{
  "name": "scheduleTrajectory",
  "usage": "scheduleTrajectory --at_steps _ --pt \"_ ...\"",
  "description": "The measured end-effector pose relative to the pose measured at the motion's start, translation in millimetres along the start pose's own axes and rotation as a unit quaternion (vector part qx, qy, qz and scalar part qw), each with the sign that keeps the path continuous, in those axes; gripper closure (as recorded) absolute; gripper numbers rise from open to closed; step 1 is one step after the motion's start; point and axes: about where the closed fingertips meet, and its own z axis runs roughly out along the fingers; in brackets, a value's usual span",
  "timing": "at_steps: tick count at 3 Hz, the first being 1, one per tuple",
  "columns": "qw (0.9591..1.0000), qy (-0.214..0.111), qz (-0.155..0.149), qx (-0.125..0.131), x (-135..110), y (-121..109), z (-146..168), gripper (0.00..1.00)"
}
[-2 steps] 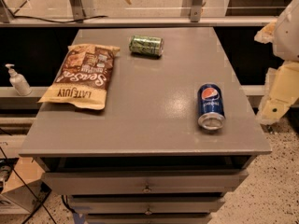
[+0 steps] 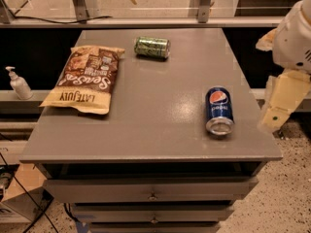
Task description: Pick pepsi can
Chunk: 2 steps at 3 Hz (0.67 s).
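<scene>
The pepsi can is dark blue with a round red-white-blue logo. It lies on its side at the right of the grey table top, its silver end facing the front edge. My gripper, cream-coloured on a white arm, hangs off the table's right edge. It is a little to the right of the can, about level with it, and not touching it.
A green can lies on its side at the back middle. A brown snack bag lies flat at the left. A soap dispenser stands on a ledge off the left edge. Drawers sit below the table top.
My gripper has shifted slightly left toward the table's right edge. The cans and the bag have not moved.
</scene>
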Motion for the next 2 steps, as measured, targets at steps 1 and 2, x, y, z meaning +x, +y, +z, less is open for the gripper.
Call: scheduleTrajectory --at_steps 1,2 --pt "0.9997 -0.012 0.004 -0.022 -7 1 24 0.00" --pt "0.9989 -0.032 -0.008 -0.034 -22 1 48 0.00"
